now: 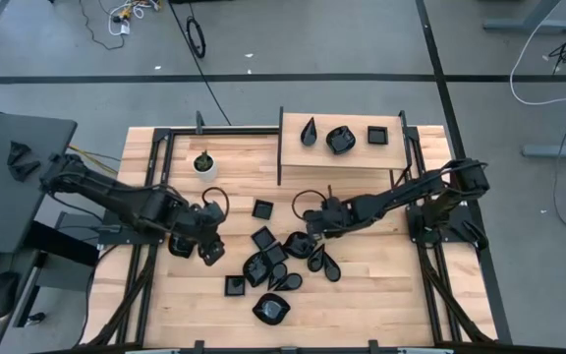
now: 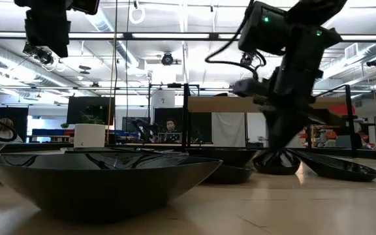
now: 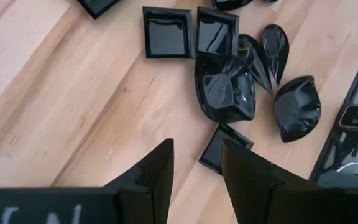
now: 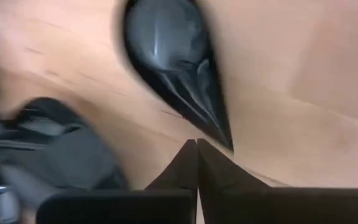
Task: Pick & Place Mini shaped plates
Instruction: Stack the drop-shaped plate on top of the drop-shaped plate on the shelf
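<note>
Wooden tabletop (image 1: 381,285) carrying a raised shelf (image 1: 293,157) on which three mini shaped plates (image 1: 340,139) already stand, well beyond both pincers; the remaining black dishes lie in a loose, partly overlapping cluster (image 1: 278,265) between the two arms. The right pincer (image 1: 314,226), lowered at the cluster's edge, has its fingers (image 4: 185,165) pressed together, their tips meeting just beside the pointed end of a teardrop plate (image 4: 179,68); whether any rim is caught between them cannot be told. Principal risk: the fingers have closed on nothing or on only a sliver of glossy edge, so a lift would probably drop the plate or come up empty. Secondary risk: neighbouring dishes touch and overlap, so a dragged plate could shove or flip them. The left pincer (image 1: 207,248) waits with its fingers (image 3: 157,171) moderately apart and empty above bare wood, a square plate (image 3: 224,149) just ahead of them; a small white plant pot (image 1: 203,163) stands well behind it, clear of the work.
</note>
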Tool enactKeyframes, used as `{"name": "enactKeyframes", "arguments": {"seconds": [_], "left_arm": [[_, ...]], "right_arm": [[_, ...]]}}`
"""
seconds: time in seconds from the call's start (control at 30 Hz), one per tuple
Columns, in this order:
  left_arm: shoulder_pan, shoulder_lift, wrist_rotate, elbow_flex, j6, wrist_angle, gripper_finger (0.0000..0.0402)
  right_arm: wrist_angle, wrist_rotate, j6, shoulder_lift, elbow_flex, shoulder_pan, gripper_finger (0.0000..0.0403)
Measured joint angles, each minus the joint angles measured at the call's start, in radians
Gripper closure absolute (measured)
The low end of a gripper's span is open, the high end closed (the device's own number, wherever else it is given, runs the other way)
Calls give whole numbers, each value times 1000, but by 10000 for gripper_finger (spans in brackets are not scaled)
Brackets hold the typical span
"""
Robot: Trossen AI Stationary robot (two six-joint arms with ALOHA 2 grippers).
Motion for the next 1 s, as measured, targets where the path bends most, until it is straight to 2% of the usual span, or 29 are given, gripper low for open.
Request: {"name": "enactKeyframes", "arguments": {"seconds": [0.1, 0.27, 0.5, 0.6, 1.0], "left_arm": [[-21, 0, -31, 0, 0, -4, 264], [-50, 0, -43, 0, 0, -10, 264], [-87, 1, -43, 0, 12, -35, 264], [-101, 1, -56, 0, 15, -42, 264], [-125, 1, -96, 0, -10, -38, 264]], "right_arm": [[-56, 28, 41, -5, 0, 4, 399], [-64, 156, 162, -18, 0, 17, 399], [-36, 52, 169, -18, 0, 22, 399], [-41, 66, 171, -17, 0, 25, 399], [2, 343, 181, -16, 0, -59, 399]]}}
